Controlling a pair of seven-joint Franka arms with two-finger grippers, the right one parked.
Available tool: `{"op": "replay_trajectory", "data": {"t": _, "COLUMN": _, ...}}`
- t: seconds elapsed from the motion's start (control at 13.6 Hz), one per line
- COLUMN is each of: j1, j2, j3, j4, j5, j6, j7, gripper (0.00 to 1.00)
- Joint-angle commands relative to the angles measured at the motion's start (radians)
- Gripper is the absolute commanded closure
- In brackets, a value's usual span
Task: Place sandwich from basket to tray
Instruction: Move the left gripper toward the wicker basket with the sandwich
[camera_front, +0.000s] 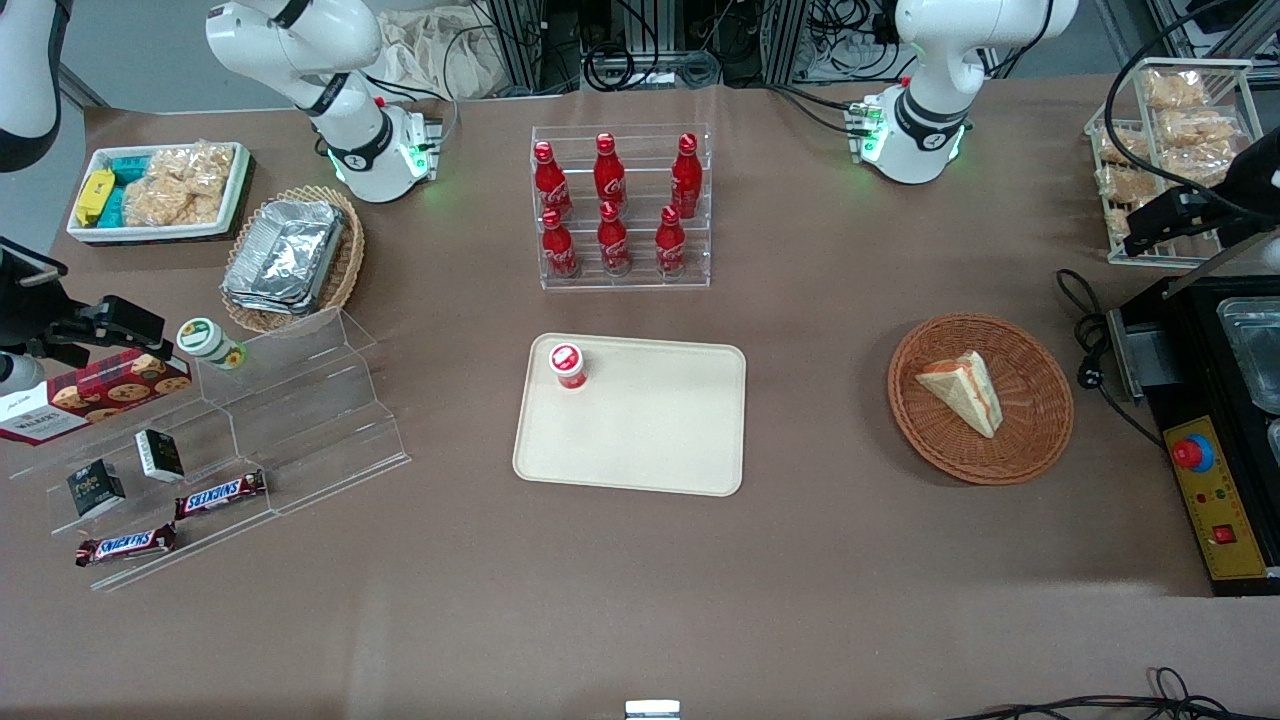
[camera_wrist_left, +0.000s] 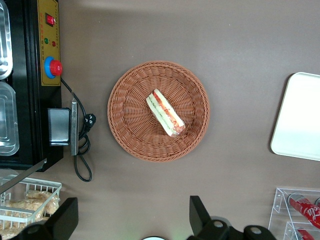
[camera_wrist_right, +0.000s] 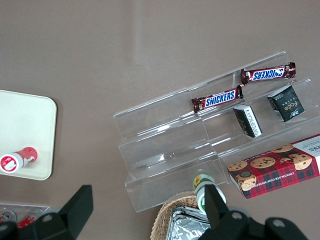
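Sandwich (camera_wrist_left: 166, 114), a triangular wedge of pale bread with red and green filling, lies centred in the round reddish-brown wicker basket (camera_wrist_left: 131, 90), directly below the left gripper (camera_wrist_left: 132, 216); its long axis runs diagonal to the finger line. Gripper hangs high, fingers wide apart, holding nothing. Cream rectangular tray (camera_front: 660, 430) sits toward table centre.

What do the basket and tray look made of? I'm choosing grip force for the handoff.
Basket: reddish-brown woven wicker, matte, weave rings visible. Tray: cream, smooth, probably plastic, with rounded corners and low rim. Open gripper hangs above the basket.
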Motion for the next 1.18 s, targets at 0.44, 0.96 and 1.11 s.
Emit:
{"op": "replay_trajectory", "data": {"t": 0.44, "j1": 0.055, "j2": 0.024, "j3": 0.014, "j4": 0.004, "j5": -0.001, "j6": -0.001, "j7": 0.046, "gripper": 0.0}}
{"op": "replay_trajectory", "data": {"t": 0.96, "j1": 0.054, "j2": 0.068, "j3": 0.01, "j4": -0.001, "j5": -0.007, "j6": 0.002, "j7": 0.028, "gripper": 0.0}}
{"op": "replay_trajectory", "data": {"t": 1.11, "j1": 0.054, "j2": 0.08, "j3": 0.01, "j4": -0.022, "j5": -0.009, "j6": 0.025, "j7": 0.016, "gripper": 0.0}}
